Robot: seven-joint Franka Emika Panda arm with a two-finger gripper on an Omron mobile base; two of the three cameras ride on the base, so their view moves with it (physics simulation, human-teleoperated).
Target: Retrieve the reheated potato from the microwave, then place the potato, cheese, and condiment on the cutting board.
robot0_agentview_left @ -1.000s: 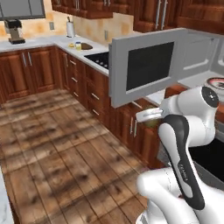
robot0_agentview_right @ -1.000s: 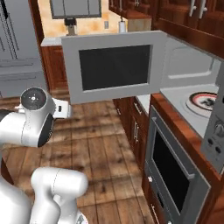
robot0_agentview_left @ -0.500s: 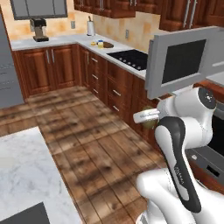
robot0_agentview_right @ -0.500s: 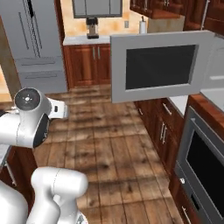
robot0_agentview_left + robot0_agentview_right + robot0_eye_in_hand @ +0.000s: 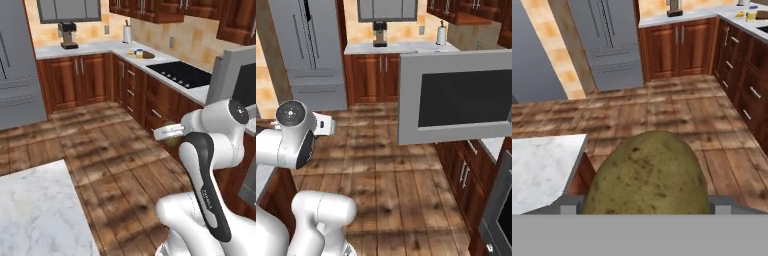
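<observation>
Carrying the potato over the wood floor, pinched in the gripper.

Hand view, left to right: marble island top, then potato, then cabinet run. Potato's long axis runs up the view, narrower end pointing away toward the grey fridge; finger tips flank its broad base, set wide. Left base view: cutting board on far counter, cheese beside it. Right base view: microwave door hangs open.
</observation>
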